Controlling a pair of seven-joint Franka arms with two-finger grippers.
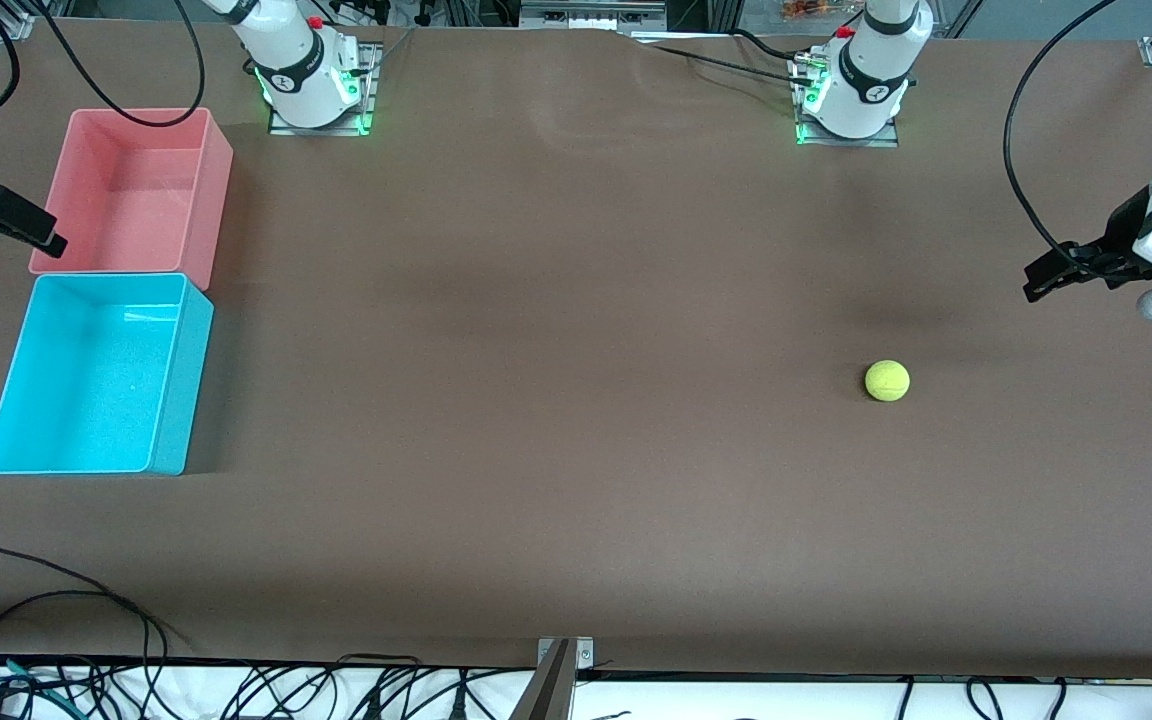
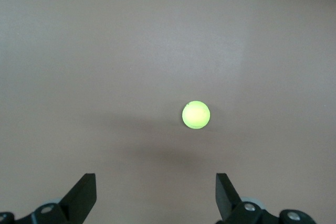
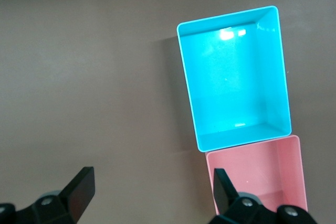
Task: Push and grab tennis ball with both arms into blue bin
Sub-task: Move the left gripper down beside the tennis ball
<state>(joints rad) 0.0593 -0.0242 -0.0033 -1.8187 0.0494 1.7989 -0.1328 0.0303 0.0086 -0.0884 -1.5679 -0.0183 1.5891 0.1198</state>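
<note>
The ball (image 1: 887, 380) lies on the brown desk (image 1: 556, 400) toward the left arm's end, well apart from the blue bin (image 1: 168, 400). The pink bin (image 1: 216, 200) touches the blue bin, farther from the camera. The left tool (image 1: 1046, 282) hangs wide near the ball; the right tool (image 1: 41, 238) hangs wide beside the pink bin.

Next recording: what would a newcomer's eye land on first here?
Probably the tennis ball, alone on the brown table toward the left arm's end, with the open left tool raised above the table near it. Next, the blue bin and pink bin, touching end to end at the right arm's end, blue nearer the front camera; the open right tool hangs beside the pink one.
</note>
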